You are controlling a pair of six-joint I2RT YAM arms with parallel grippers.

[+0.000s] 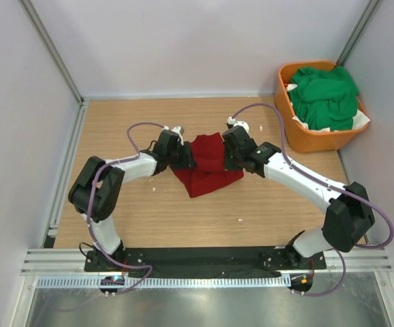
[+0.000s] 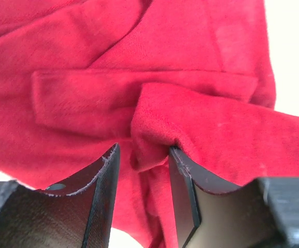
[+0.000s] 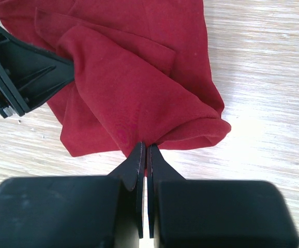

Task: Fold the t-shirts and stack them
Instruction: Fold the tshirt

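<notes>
A dark red t-shirt (image 1: 207, 163) hangs bunched between my two grippers over the middle of the wooden table. My left gripper (image 1: 187, 158) is closing on its left edge. In the left wrist view a thick fold of the red cloth (image 2: 165, 51) fills the gap between the jaws of the left gripper (image 2: 143, 150). My right gripper (image 1: 228, 155) pinches the right edge. In the right wrist view the right gripper (image 3: 145, 147) is closed tight on a corner of the shirt (image 3: 139, 77). Bright green t-shirts (image 1: 325, 95) lie piled in the basket.
An orange plastic basket (image 1: 313, 142) stands at the back right, by the right wall. Pale walls close in the table on the left, back and right. The left gripper's black body (image 3: 15, 72) shows at the left in the right wrist view.
</notes>
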